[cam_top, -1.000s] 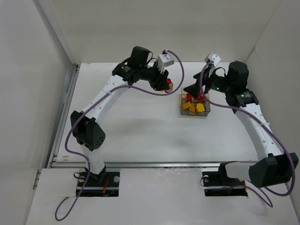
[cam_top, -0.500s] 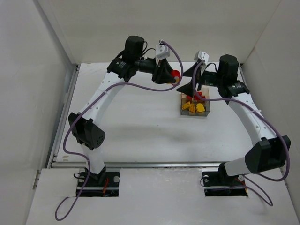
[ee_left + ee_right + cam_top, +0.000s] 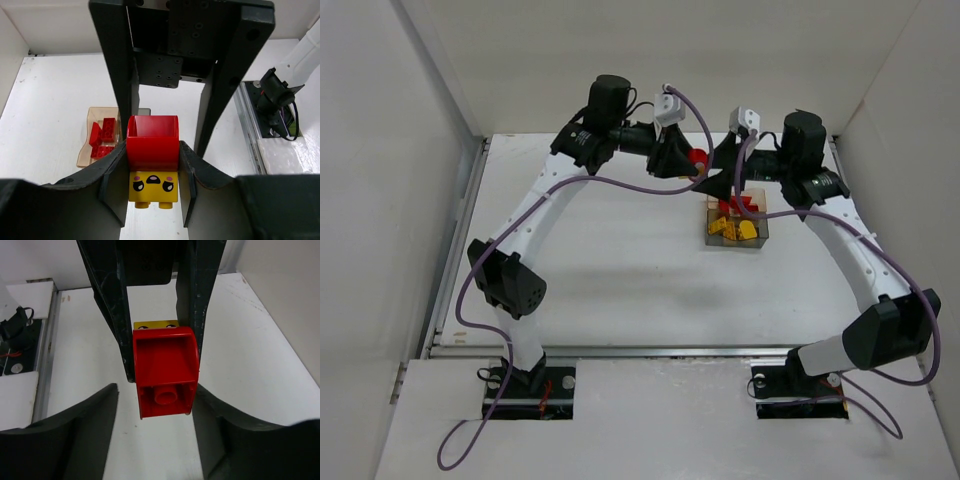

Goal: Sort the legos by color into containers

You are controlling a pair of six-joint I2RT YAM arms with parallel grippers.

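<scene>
- Far side of the white table (image 3: 620, 260), just right of centre: left gripper (image 3: 692, 166) is raised off the surface, jaws clamped on a stacked lego.
- The stack is a red hollow plastic brick (image 3: 152, 142) joined to a yellow plastic brick with a printed face (image 3: 152, 186). It's pinched on both sides between the left fingers (image 3: 116, 175).
- Just right of it: right gripper (image 3: 155, 389) faces the left one. Its jaws are spread and straddle the red end of the same stack, with a gap showing on at least one side.
- Right and nearer, below the right gripper: two adjoining small trays on the table. The tan tray (image 3: 92, 112) holds loose red bricks (image 3: 732, 207); the clear greyish tray (image 3: 763, 238) holds yellow bricks (image 3: 735, 230).
</scene>
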